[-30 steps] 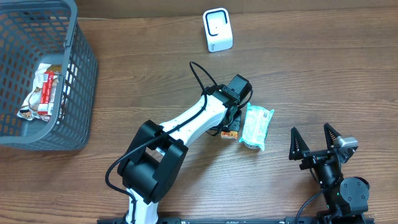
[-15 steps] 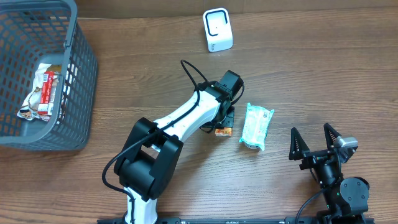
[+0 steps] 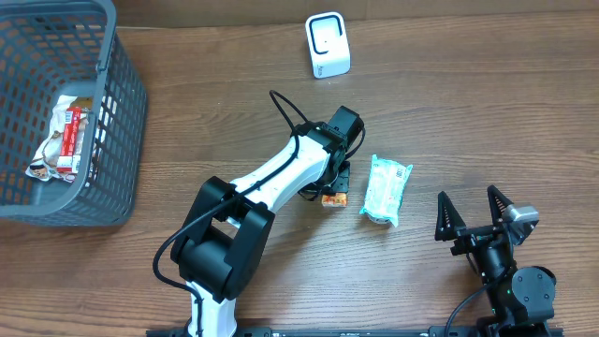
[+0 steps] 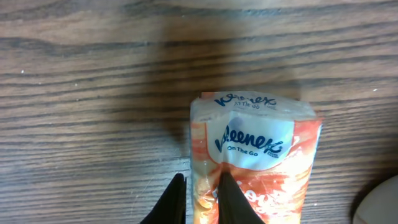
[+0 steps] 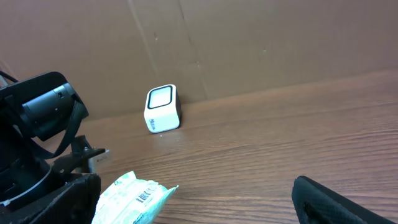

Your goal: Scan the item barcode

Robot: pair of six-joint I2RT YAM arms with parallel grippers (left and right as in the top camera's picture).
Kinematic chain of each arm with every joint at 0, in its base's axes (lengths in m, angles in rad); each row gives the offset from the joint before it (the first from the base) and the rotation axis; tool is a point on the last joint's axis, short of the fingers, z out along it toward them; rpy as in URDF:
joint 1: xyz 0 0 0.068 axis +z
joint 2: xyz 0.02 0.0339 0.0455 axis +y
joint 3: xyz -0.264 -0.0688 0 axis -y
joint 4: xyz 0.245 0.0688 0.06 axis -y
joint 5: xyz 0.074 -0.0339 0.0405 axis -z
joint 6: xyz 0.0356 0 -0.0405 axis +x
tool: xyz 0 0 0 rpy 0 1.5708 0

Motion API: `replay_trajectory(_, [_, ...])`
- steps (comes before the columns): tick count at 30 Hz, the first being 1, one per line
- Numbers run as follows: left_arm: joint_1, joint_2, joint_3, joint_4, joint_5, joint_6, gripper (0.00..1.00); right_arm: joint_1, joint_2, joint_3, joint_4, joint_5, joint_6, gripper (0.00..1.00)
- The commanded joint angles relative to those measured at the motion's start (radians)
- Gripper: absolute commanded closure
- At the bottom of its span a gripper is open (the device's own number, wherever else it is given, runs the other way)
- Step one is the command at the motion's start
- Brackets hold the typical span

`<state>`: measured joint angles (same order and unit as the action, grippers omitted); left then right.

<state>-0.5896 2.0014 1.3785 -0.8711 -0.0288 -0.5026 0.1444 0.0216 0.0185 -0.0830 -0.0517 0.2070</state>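
**Left gripper** (image 3: pixel 337 185): it stands over the middle of the wooden table (image 3: pixel 487 112). Its jaws are drawn almost together. In the left wrist view the two black fingers (image 4: pixel 233 200) pinch the left-hand edge of an orange and white Kleenex tissue pack (image 4: pixel 261 143). The "On The Go" label faces the camera. From overhead, only the orange end of this pack (image 3: pixel 334 198) shows, on the near side of the gripper.

**Right gripper** (image 3: pixel 471 213): it is at the near right of the table with its jaws spread wide. Nothing is between them and they touch nothing.

**Second item:** a pale green and white packet (image 3: pixel 386 190) lies flat on the table just to the right of the Kleenex tissue pack, apart from it. It sits between the two grippers. In the right wrist view a printed barcode shows on the upper face of this packet (image 5: pixel 134 196).

**Scanner:** a small white barcode scanner (image 3: pixel 328 45) stands upright at the far edge of the table. It is well apart from both packs. Its window (image 5: pixel 162 98) faces toward the near side.

**Basket:** a grey plastic basket (image 3: pixel 126 122) occupies the far left corner. A red and white snack wrapper (image 3: pixel 64 139) lies inside it.
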Motion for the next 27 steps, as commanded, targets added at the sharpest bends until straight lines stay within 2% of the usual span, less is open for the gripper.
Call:
replay_trajectory(1, [0.030,0.026,-0.020,-0.017,-0.006,-0.010,0.89,-0.005,-0.002,-0.010,0.002,0.006,0.003,0.00])
replay_trajectory(4, [0.054,0.026,-0.020,-0.021,0.005,-0.010,0.90,-0.005,-0.002,-0.010,0.002,0.006,0.003,0.00])
replay_trajectory(6, [0.067,0.026,-0.020,-0.026,0.003,-0.010,0.96,-0.005,-0.002,-0.010,0.002,0.006,0.003,0.00])
replay_trajectory(23, [0.167,0.026,-0.050,-0.022,0.006,0.018,0.96,-0.005,-0.002,-0.010,0.002,0.006,0.003,0.00])
replay_trajectory(27, [0.198,0.026,-0.074,0.013,0.068,0.066,0.96,-0.005,-0.002,-0.010,0.002,0.006,0.003,0.00])
